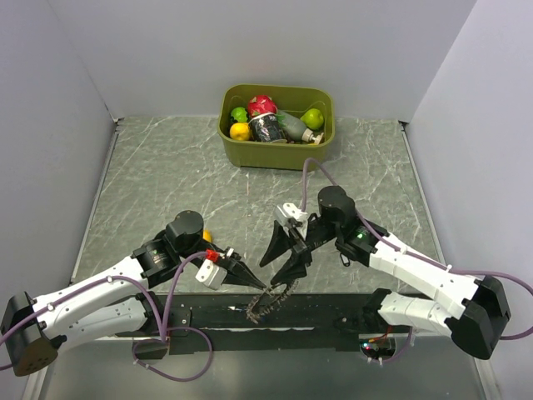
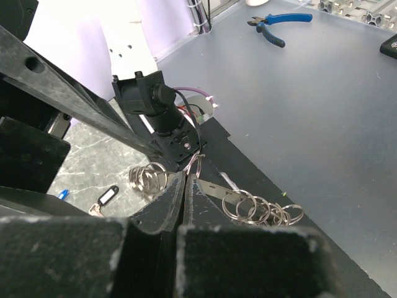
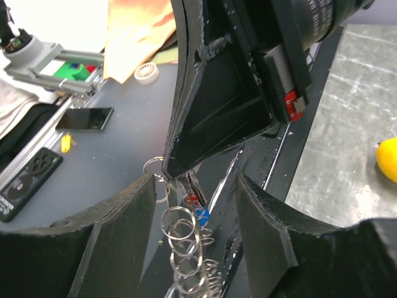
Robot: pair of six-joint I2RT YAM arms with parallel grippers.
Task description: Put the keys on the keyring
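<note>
Grey-brown looped keyring (image 1: 271, 302) sits at the table's (image 1: 166, 167) near edge, seemingly pinched in the clenched left pincer (image 1: 252, 285). The right pincer (image 1: 275, 271) gapes beside it, empty. The right wrist view shows red and blue bits behind the keyring.

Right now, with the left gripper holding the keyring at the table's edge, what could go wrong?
The keyring dangles from the shut left gripper at the table edge; a slip could drop it off. The right gripper, open, flanks the loose rings close to the left one; closing might hit it or snag.
</note>
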